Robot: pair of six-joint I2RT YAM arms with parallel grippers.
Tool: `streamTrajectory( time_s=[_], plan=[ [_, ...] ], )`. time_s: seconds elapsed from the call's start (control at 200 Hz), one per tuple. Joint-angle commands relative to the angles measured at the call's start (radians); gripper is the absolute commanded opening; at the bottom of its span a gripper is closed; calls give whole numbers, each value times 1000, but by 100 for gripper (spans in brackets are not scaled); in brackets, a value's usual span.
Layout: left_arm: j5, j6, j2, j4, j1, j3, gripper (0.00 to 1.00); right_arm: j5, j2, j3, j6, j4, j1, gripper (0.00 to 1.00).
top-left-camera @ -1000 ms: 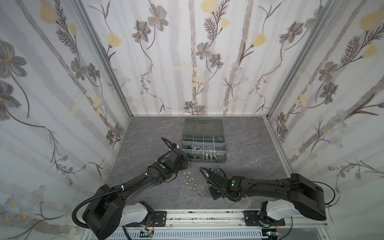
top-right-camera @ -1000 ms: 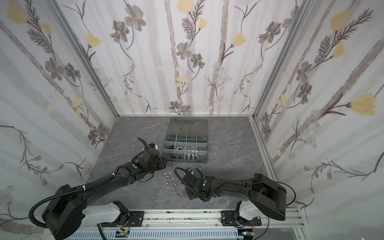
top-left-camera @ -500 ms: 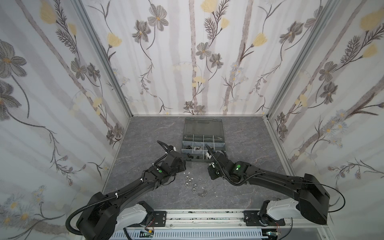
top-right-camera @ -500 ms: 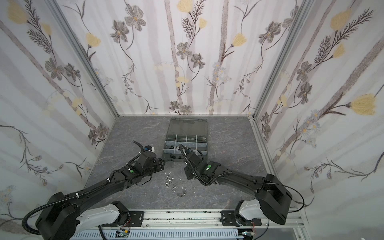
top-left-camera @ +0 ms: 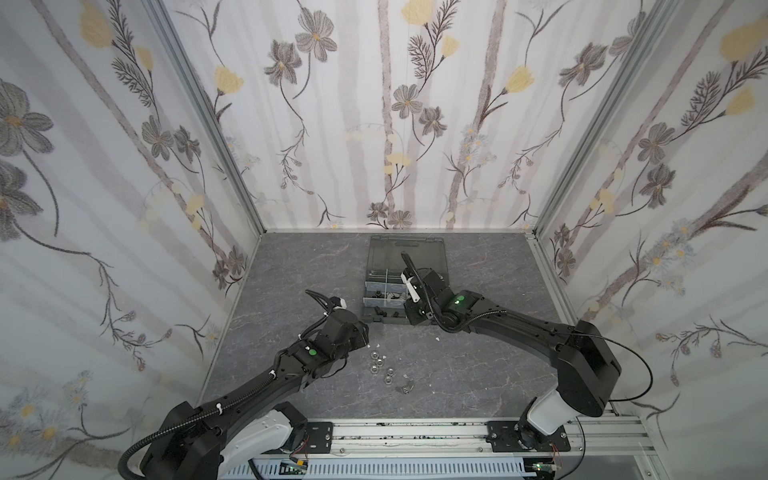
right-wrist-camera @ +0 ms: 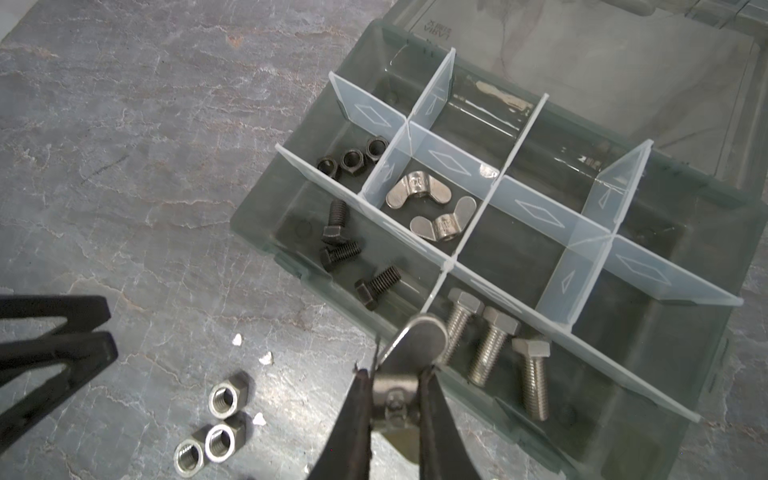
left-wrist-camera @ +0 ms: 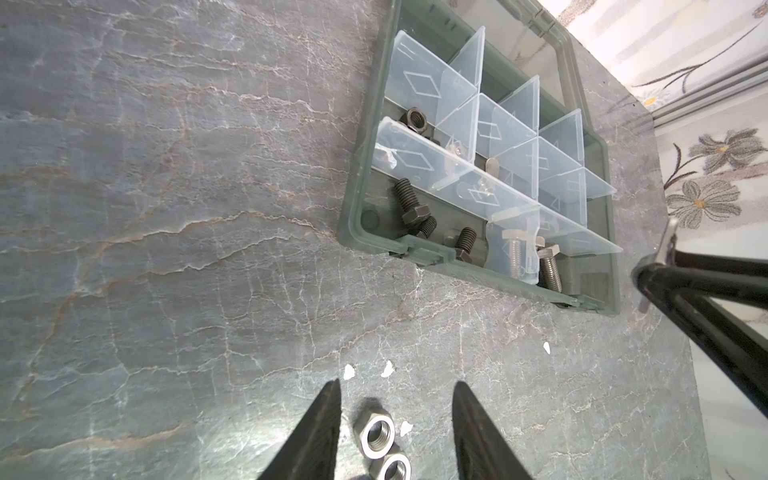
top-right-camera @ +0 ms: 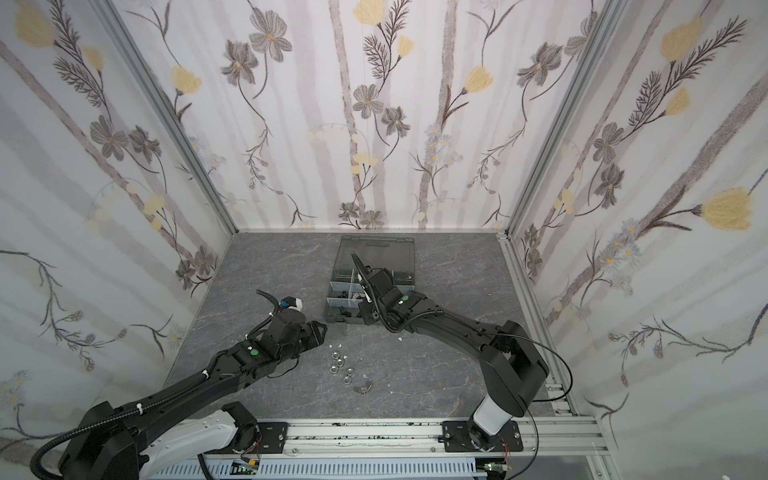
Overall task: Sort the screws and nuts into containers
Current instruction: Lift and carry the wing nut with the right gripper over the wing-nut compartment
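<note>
My right gripper (right-wrist-camera: 395, 374) is shut on a silver wing nut (right-wrist-camera: 419, 336) and hangs over the front edge of the dark grey organiser case (right-wrist-camera: 266, 232), near the cell holding three silver bolts (right-wrist-camera: 490, 345). Other cells hold black screws (right-wrist-camera: 338, 249), black nuts (right-wrist-camera: 351, 158) and two wing nuts (right-wrist-camera: 417, 189). My left gripper (left-wrist-camera: 397, 386) stands open just above the table, with a silver hex nut (left-wrist-camera: 375, 428) lying near its fingers, untouched. Several hex nuts (top-left-camera: 379, 362) and one wing nut (top-left-camera: 405, 387) lie loose on the table. In both top views the grippers (top-left-camera: 361, 332) (top-right-camera: 365, 316) sit close together.
The organiser's smoky lid (top-left-camera: 407, 253) lies open flat toward the back wall. Small white flecks (left-wrist-camera: 348, 371) dot the grey marbled table (top-left-camera: 299, 266). Patterned walls close in three sides, and a metal rail (top-left-camera: 415, 432) runs along the front.
My right gripper has travelled from the loose nuts to the organiser's front edge, carrying the wing nut. My left gripper has drawn back from the organiser's corner toward the loose nuts.
</note>
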Motion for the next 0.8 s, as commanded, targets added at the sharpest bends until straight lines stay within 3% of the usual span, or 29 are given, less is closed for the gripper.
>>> streamTrajectory(
  time_s=[0.0,0.794],
  plan=[
    [-15,-18,-10,11,-1,-9,46,-25,31,51,-32,35,-29,17],
    [-22,-39,-63,11,-18,-59,47,-26,312,382,-68,-28,-97,17]
  ],
)
